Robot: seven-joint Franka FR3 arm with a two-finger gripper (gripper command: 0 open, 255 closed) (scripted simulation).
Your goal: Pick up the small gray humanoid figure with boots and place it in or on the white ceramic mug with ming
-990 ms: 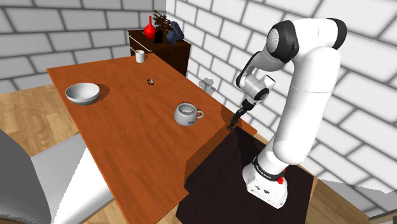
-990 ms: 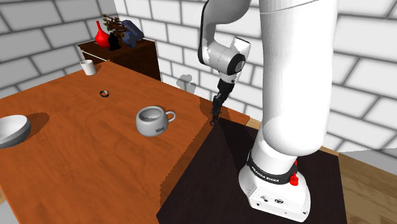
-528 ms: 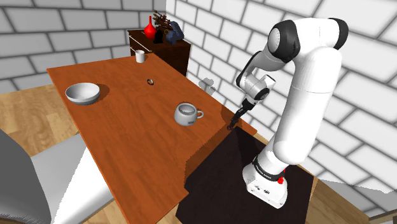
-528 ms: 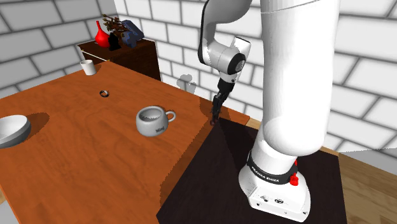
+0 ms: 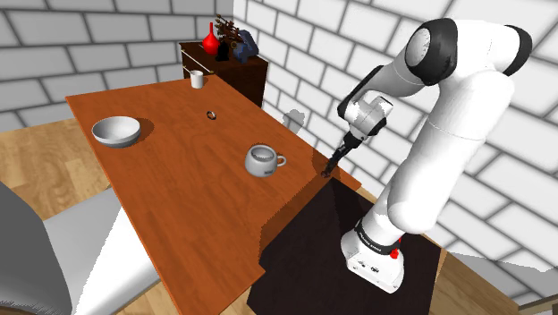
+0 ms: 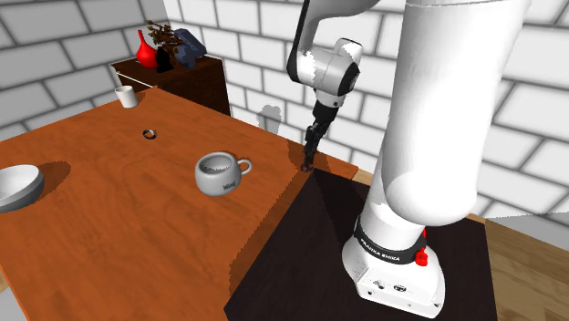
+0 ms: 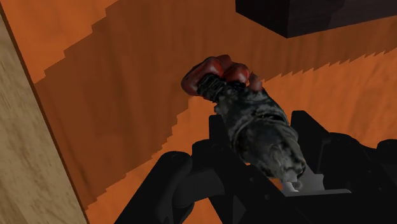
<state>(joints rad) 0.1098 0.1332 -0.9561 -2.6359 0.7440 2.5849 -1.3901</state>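
Grasp looks made. In the wrist view the tool is pinching the figure between its two black fingers, which clasp its upper body, with the legs pointing away from the hand.

Where it is: at the table's corner beside the stand. The shoulder view has the tool angled down at that corner, and the second exterior view shows the tool low over the same spot. I cannot tell whether the boots have cleared the wood or touch it.

What is left, as I judge it: lift, carry, release. The mug stands upright and well apart from the tool, in from the corner toward the table's middle. From the second exterior view the mug is open-topped and nothing shows inside it. Its handle points roughly toward the tool's corner.

The figure's look: small, dark mottled gray, rough and lumpy in the body. The boots read dark red, not gray. The head end is buried between the fingers, so I cannot make out the face or arms.

Elsewhere a bowl sits near the opposite edge, a small ring is past the mug, and a small cup is by the far edge. None of them lies between the tool and the mug.
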